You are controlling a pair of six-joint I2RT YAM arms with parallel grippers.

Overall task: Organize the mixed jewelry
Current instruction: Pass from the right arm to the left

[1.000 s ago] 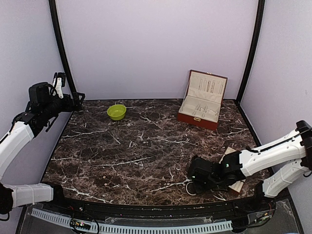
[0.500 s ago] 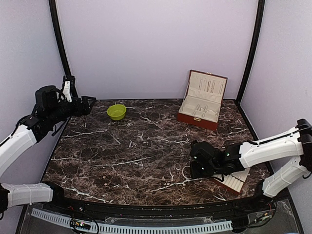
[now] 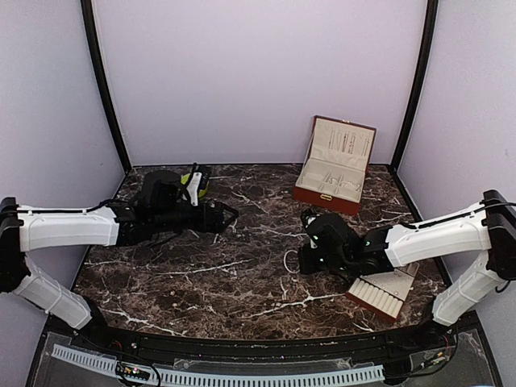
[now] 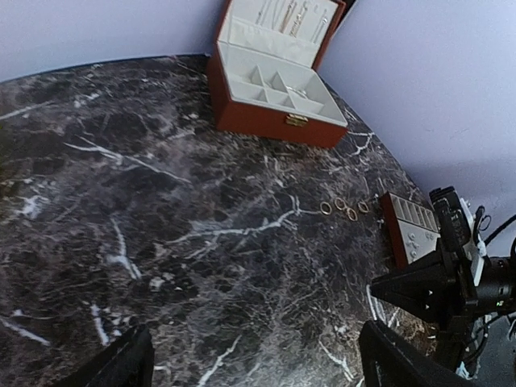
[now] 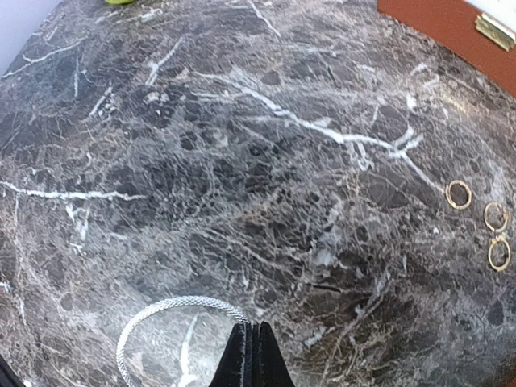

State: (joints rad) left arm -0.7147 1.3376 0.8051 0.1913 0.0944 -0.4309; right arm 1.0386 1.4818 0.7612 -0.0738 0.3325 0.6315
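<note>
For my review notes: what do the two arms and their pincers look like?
The left arm and right arm are glossy white shells with black joints and thin black cables. The left pincer and right pincer are matte black with tapering, wedge-shaped fingers.

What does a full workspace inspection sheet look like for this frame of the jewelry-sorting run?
Surface: dark marble table, white veins.
Job's things: silvery hoop at the right gripper; small rings loose near the slotted tray; open red jewelry box at the back.
Clutter: lime-green bowl, partly behind the left arm.
Grippers: left gripper jaws open, empty; right gripper jaws shut on the hoop's rim, it seems.
Cables: black leads on the right arm.
Surroundings: lilac walls, black corner posts.
</note>
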